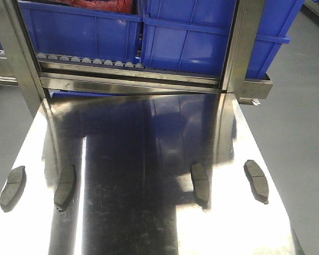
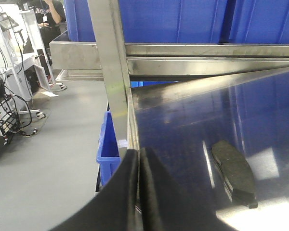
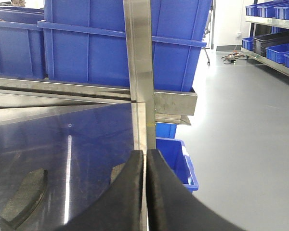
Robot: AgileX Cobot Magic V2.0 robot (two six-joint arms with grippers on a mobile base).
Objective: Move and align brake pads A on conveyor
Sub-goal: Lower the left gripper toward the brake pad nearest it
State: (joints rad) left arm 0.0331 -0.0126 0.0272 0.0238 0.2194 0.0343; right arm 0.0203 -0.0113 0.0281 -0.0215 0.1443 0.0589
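Four brake pads A lie in a loose row across the lower part of the front view, two at lower left and two at lower right, all on the shiny steel table. A roller conveyor shows at the top of the front view. My left fingers and right fingers are each pressed together, pinching nothing, near the table's side edges. I judge it best to spread one pair, then descend squarely across a pad's narrow width, as thin pads may skid on slick steel.
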